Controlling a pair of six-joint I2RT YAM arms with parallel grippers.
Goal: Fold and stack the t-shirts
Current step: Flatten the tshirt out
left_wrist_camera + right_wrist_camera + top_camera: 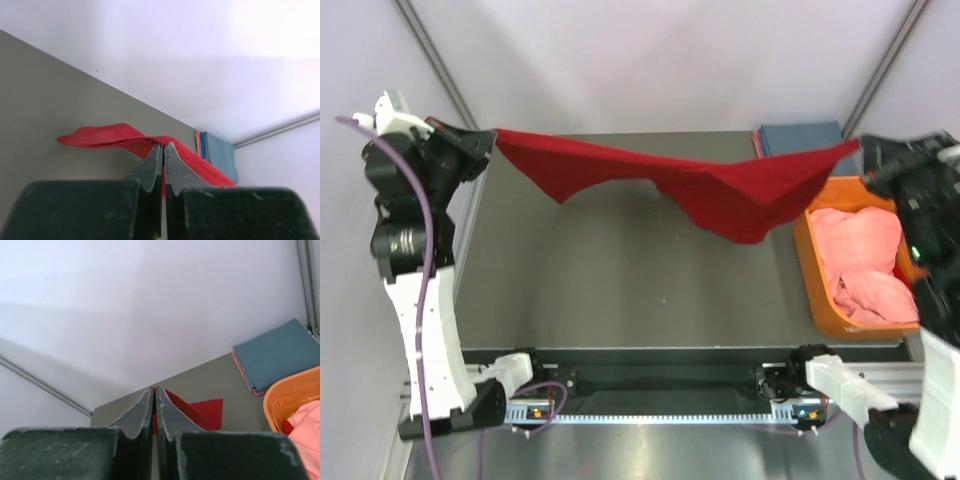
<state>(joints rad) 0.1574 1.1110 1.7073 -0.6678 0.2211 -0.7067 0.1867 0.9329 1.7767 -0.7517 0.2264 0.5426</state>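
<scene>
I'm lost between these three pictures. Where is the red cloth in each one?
Top external: the red cloth hangs stretched above the table, sagging in the middle.
Left wrist: the red cloth is at centre, running leftwards from the left fingers.
Right wrist: the red cloth is low at centre, peeking out behind the right fingers.
Shared landmark: the folded blue shirt at the table's far right corner.

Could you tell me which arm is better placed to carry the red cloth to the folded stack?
Probably right. Both hold the red cloth, but the right gripper hangs beside the folded stack at the far right corner; the left gripper is across the table.
</scene>
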